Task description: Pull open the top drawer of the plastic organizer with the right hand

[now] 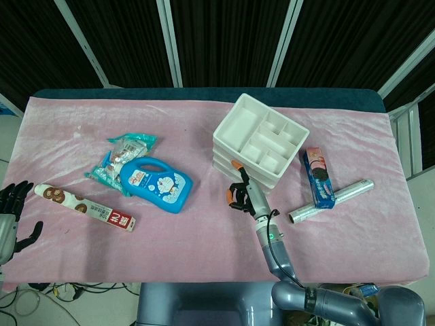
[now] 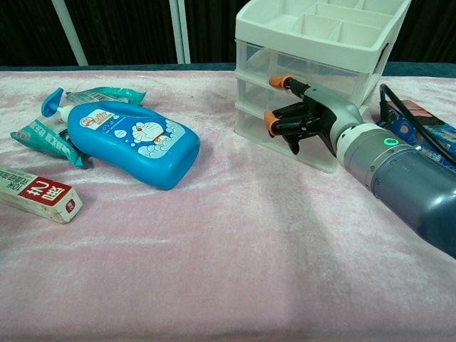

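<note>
Here the right hand [image 2: 303,114] sits at the front of the plastic organizer [image 2: 317,78], one finger stretched toward the top drawer [image 2: 313,68], the rest curled in, gripping nothing. Likely lining up a fingertip to hook the drawer, which looks closed. Organizer stands mid-bench [image 1: 204,231]; left hand [image 1: 15,210] idles, spread, at the edge.

Left hand [image 1: 13,214] cropped; grip perhaps unclear.
</note>
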Controlling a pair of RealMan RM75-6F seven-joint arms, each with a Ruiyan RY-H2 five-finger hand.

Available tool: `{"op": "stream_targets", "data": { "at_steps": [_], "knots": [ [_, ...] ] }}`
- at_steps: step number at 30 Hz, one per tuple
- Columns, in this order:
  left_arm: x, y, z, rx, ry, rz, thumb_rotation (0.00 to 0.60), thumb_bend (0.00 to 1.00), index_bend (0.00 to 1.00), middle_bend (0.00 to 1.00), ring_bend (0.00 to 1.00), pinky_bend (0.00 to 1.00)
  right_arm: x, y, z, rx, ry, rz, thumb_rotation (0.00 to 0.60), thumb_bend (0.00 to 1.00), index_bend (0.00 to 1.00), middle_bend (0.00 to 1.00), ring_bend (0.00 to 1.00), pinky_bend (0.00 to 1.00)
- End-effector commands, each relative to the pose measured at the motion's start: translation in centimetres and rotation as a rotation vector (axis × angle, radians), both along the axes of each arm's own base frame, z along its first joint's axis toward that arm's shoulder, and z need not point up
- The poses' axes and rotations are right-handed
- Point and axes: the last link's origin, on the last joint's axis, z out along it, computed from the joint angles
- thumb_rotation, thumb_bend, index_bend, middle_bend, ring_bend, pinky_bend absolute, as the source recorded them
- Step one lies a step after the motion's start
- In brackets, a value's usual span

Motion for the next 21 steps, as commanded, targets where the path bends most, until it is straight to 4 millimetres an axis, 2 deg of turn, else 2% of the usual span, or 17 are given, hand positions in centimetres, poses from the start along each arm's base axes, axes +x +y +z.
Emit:
{"op": "stream_targets", "data": {
  "at_steps": [1,21],
  "knots": [
    [0.0,0.0,0.0,0.0,0.0,0.0,0.6,0.37,0.06,0.05,0.0,0.09,0.11,-0.05,0.0,0.003,-0.002,0.003,0.6,0.5,0.0,0.71,0.8,0.75],
    [-0.02,0.01,0.08,0.0,-0.001,0.007,0.6,0.37,0.06,0.05,0.0,0.09,0.29,0.13,-0.06,0.027,-0.011,0.008,0.6,0.5,0.0,0.71,0.8,0.75]
  ]
}}
